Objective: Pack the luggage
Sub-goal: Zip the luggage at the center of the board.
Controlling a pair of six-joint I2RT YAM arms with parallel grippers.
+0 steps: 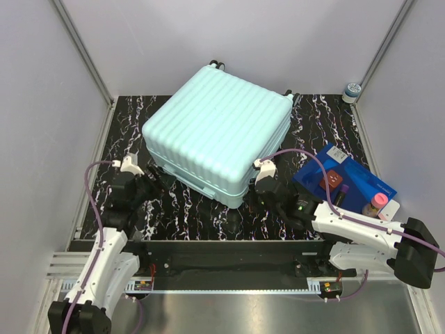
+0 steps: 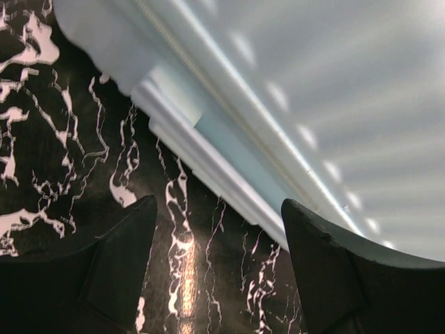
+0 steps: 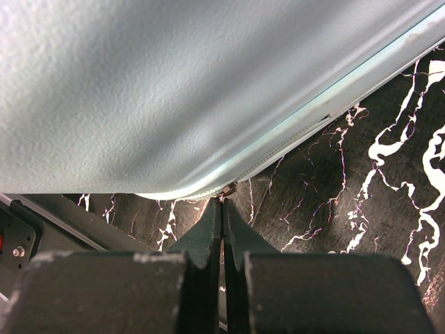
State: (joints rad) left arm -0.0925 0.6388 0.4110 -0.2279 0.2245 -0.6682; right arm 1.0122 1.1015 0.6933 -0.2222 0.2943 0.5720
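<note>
Left of the luggage [image 1: 215,132], lid down on the black marbled table [image 1: 195,209]: left gripper [image 2: 219,209] just beside the shell's near edge, jaws apart, nothing between. At the luggage's near corner: right gripper [image 3: 222,205], jaws pressed together, tips at the zip seam.

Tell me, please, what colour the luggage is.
The luggage is mint green; the top external view shows it best.

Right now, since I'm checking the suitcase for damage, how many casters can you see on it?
2. One caster at the far-left corner of the luggage, another caster at its far-right corner. Others may be hidden beneath the shell.
</note>
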